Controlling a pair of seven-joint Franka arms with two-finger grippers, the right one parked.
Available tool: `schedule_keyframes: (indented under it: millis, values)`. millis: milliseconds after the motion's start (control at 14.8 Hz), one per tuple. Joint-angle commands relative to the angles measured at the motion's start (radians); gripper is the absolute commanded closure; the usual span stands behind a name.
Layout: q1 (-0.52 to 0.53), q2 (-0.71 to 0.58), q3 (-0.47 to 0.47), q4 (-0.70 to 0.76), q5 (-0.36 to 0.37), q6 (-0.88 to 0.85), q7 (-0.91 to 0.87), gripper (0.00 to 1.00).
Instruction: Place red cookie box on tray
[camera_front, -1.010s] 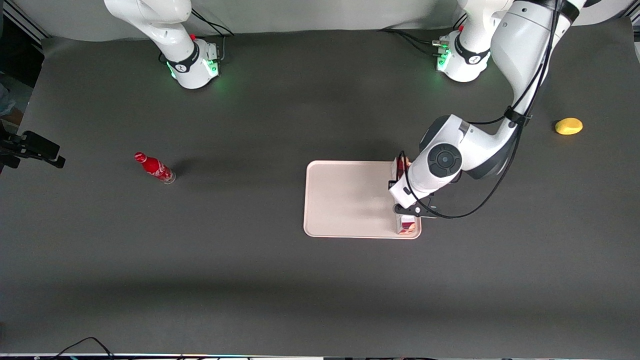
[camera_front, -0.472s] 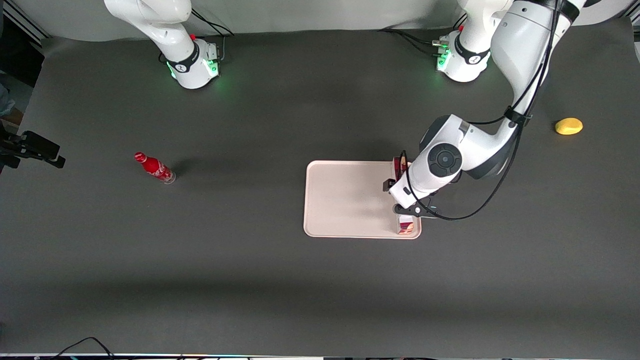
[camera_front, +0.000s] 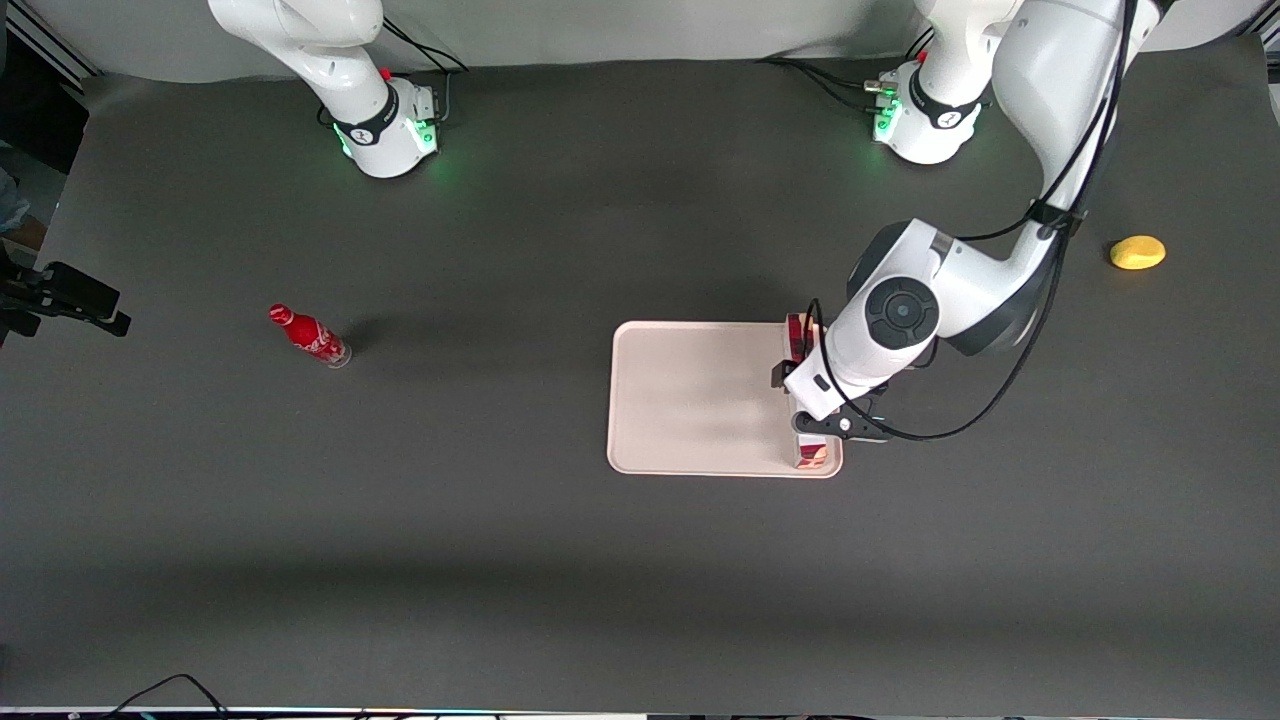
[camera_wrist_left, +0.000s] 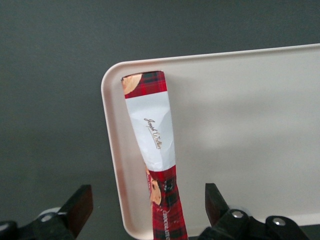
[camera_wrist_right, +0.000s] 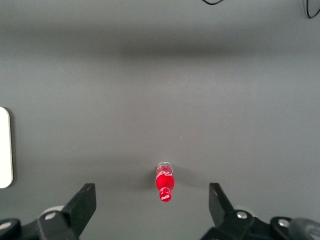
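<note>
**One box down, tight against the rim**

The red cookie box (camera_wrist_left: 156, 165) lies on the tray (camera_front: 690, 400), along its edge at the right of the front frame. The gripper (camera_wrist_left: 145, 207), fingers spread, hangs above. Lifting off crooked could nudge the box over the rim.

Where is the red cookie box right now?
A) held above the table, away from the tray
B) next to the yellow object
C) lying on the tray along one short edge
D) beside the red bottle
C: the cookie box lies inside the tray along its rim, with the open gripper above it.
</note>
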Motion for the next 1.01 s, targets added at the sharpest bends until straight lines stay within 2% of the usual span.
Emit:
schedule_keyframes:
  millis: [0,269,404,472,606,876,943]
  values:
    - [0.000,-0.160,0.004,0.115,-0.008,-0.281,0.130,0.00]
    - [0.000,-0.207,0.056,0.423,-0.010,-0.678,0.149,0.00]
    - [0.002,-0.243,0.100,0.499,-0.016,-0.754,0.193,0.00]
    - [0.002,-0.283,0.152,0.496,-0.044,-0.754,0.239,0.00]
    - [0.002,-0.366,0.284,0.418,-0.163,-0.722,0.328,0.00]
    - [-0.001,-0.556,0.349,0.119,-0.174,-0.502,0.371,0.00]
    - [-0.001,-0.555,0.351,0.122,-0.174,-0.494,0.371,0.00]
